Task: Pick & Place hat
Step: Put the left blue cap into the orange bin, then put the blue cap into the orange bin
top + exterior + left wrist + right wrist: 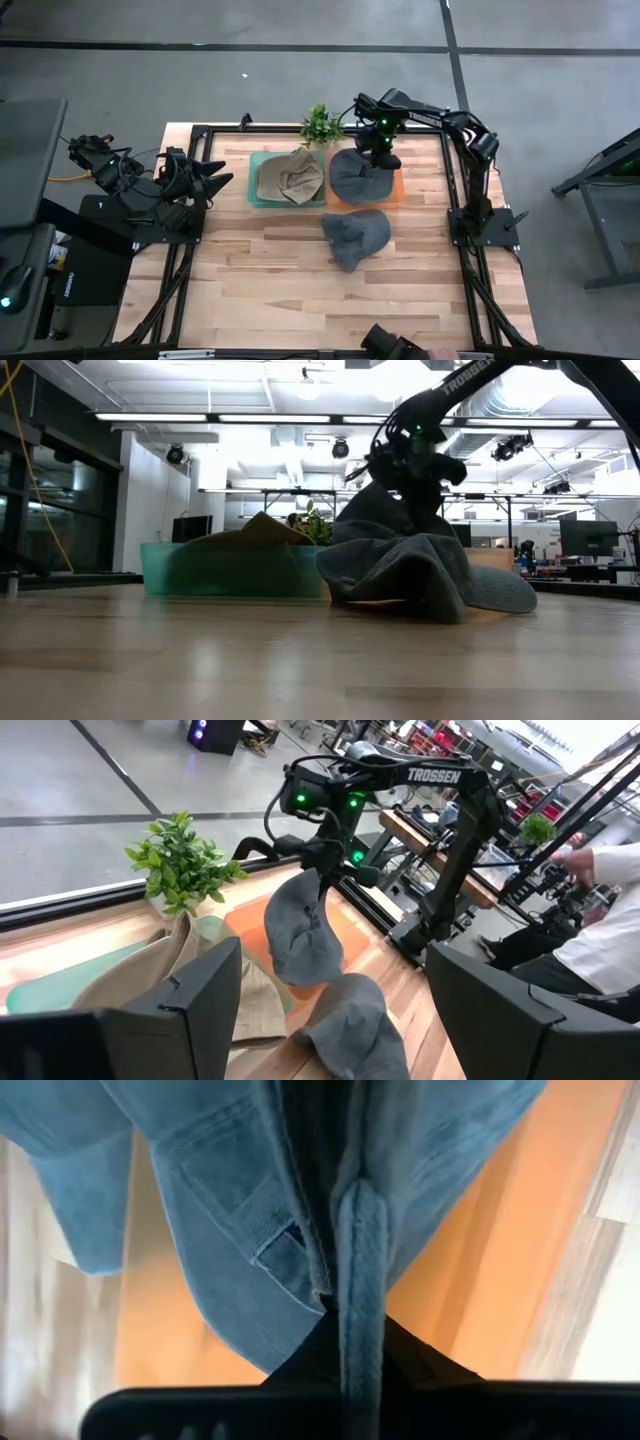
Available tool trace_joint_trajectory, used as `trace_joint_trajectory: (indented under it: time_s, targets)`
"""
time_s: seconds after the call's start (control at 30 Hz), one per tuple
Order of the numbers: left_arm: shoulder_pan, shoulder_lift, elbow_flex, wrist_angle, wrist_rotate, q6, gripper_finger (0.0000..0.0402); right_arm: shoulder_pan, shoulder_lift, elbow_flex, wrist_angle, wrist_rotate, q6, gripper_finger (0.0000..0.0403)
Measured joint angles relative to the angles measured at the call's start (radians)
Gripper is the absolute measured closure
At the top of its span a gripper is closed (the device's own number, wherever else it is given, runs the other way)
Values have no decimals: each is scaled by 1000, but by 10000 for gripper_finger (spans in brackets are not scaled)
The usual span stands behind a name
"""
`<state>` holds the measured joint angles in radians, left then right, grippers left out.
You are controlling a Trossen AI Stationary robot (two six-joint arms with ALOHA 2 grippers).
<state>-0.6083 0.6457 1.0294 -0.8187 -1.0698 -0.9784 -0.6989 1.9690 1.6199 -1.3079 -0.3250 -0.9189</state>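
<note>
**Q:** Grey fabric hangs from the right gripper point(381, 150); which item is it, and how does it lie?

**A:** It is the held grey cap point(358, 176), a soft cloth hat pinched by a fold of its fabric. In the left wrist view it dangles below the closed fingers, long axis roughly vertical, crown end up at the grip and the rounded lower edge drooping toward the orange tray point(396, 188). From above, it spreads over that tray, stretching from the gripper toward the table's near side.

**Q:** What does the cap look like up close?

**A:** The right wrist view shows brushed blue-grey cloth with a stitched seam and a small strap loop, gathered into a ridge between the fingers, orange tray surface behind it.

**Q:** And the jaws?

**A:** The right gripper's jaws are pressed together on the cap's fabric. The left gripper point(222, 174) waits at the table's left edge, fingers spread wide, nothing between them.

**Q:** What else is on the table?

**A:** A second grey cap point(355, 237) lies crumpled on the wooden table point(270, 280), just in front of the orange tray. A tan hat point(288, 177) fills the green tray point(254, 190) beside it. A small green plant point(320, 124) stands at the far edge behind the trays.
</note>
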Motion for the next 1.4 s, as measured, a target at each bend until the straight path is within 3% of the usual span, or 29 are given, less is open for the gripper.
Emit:
trace_joint_trajectory:
  time_s: [0.23, 0.53, 0.93, 1.13, 1.4]
  targets:
    - [0, 0, 0, 0, 0, 0, 126, 36, 0, 0, 4, 95, -1, 374]
    - [0, 0, 0, -21, 1, 0, 126, 73, 0, 0, 14, 105, 60, 358]
    - [0, 0, 0, -33, 7, 0, 126, 73, 0, 0, 15, 90, 181, 256]
    - [0, 0, 0, -48, 29, -1, 126, 74, -1, 9, -5, 171, 208, 219]
    - [0, 0, 0, -54, 32, -2, 126, 63, -1, 95, -23, 288, 214, 214]
